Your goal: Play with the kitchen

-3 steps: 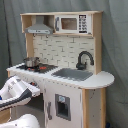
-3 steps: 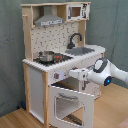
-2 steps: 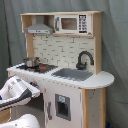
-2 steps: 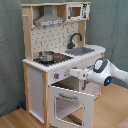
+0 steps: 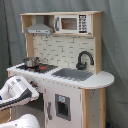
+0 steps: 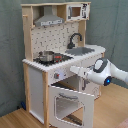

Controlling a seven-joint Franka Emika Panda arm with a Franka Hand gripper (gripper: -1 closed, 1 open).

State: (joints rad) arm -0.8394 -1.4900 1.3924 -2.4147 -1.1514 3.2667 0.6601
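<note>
One kitchen [image 6: 55, 60] | no readable writing | oven door [image 6: 70, 102] open

arm: white Franka arm [image 6: 111, 73], reaching in from the second exterior view's right; in the first exterior view it enters from the first exterior view's left [image 5: 15, 91]
wrist: rounded white housing with a small blue light, roughly level
gripper: gripper [image 6: 73, 69] points horizontally toward the second exterior view's left; tip dark in the first exterior view [image 5: 35, 93]
fingers: opening not discernible
height: mid-air, level pose
</note>
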